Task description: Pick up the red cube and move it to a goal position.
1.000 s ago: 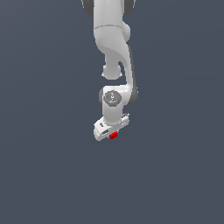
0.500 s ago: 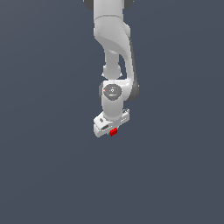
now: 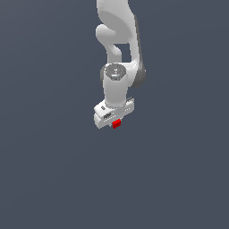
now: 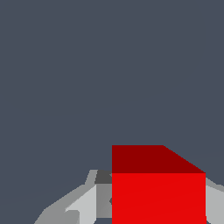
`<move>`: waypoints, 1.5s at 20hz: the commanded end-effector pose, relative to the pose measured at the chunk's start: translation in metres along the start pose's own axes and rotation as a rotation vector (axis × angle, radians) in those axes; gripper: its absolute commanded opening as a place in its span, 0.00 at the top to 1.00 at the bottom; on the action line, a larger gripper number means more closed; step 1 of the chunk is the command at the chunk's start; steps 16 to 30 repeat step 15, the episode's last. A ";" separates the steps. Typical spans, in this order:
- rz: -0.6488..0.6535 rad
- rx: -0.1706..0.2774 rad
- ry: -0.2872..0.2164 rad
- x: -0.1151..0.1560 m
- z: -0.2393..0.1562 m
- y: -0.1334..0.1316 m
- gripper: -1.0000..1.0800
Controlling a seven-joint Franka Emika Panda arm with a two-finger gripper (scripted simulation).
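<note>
Since a second ago the arm has drawn its wrist up and back toward its base, and the gripper (image 3: 114, 120) has gone with it, taking the red cube (image 3: 116, 124) along. From where I stand, the fingers (image 4: 87, 203) look clamped on the cube: in the wrist view it sits between them, pale finger showing on both sides of it.

I'd say the pick is done and the carry to the goal is under way. No goal marker shows in either view, so I cannot tell how far is left. The next move asks for a steady grip while travelling, then a halt at the goal.

Nothing but plain dark background surrounds the tool. Above it the white wrist points straight down, the upper links folded above.
</note>
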State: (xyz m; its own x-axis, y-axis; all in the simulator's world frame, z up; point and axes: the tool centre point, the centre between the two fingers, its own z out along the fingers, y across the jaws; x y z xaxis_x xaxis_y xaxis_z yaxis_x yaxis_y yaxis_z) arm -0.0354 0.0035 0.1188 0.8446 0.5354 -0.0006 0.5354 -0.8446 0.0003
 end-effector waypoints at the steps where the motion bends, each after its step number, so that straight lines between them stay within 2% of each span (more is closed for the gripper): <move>1: 0.000 0.000 0.000 -0.005 -0.020 -0.004 1.00; 12: 0.000 0.000 0.000 -0.015 -0.071 -0.012 1.00; 30: 0.000 0.000 0.000 -0.016 -0.074 -0.012 1.00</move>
